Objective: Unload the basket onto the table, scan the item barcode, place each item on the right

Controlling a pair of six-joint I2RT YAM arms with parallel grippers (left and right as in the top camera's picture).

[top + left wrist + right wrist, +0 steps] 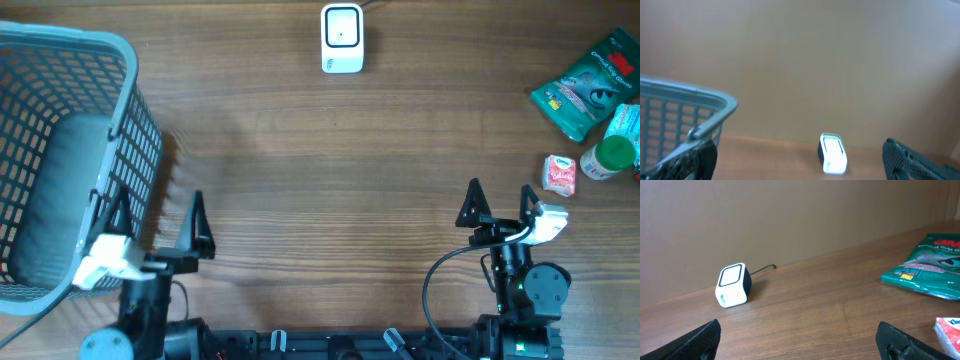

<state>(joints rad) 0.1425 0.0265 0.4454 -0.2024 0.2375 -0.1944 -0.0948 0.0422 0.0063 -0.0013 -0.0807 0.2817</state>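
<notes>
Both arms raised at near edge; left gripper (158, 215) beside basket (135, 110), right gripper (500, 203) facing scanner (342, 38); both spread wide, empty

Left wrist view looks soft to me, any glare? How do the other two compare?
Left wrist: soft overall, scanner face blown out white, basket rim blurred. Right wrist: sharper, scanner crisp, green packet print legible. Overhead: even light, faint shadow beside the basket.
</notes>
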